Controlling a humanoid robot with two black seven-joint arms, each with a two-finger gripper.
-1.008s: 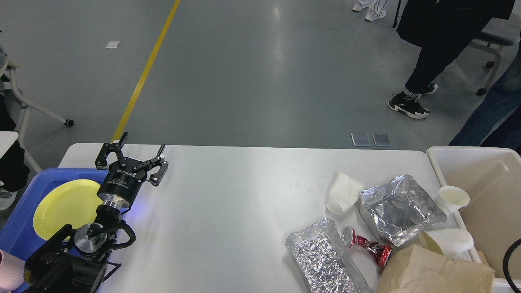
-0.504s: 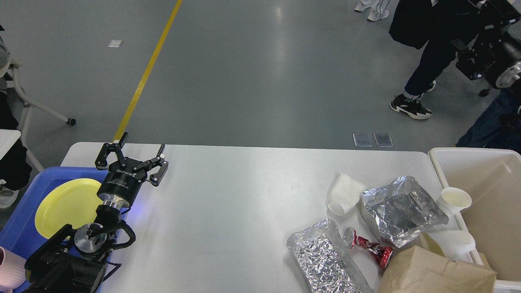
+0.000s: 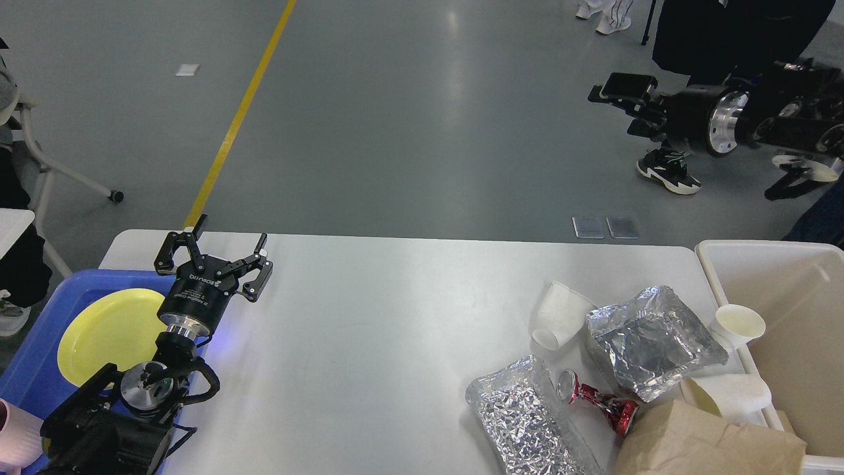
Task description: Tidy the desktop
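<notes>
There, left pincer agape above the desktop's far-left corner.

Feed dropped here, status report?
Left gripper open, empty. Right gripper raised off-table, state unclear. White desktop cluttered right side: crinkled foil bags, crushed red can.

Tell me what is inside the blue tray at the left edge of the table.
The blue tray holds a yellow plate. The left arm covers the tray's near right part, so anything there is hidden. A pink object shows at the tray's near corner.
</notes>
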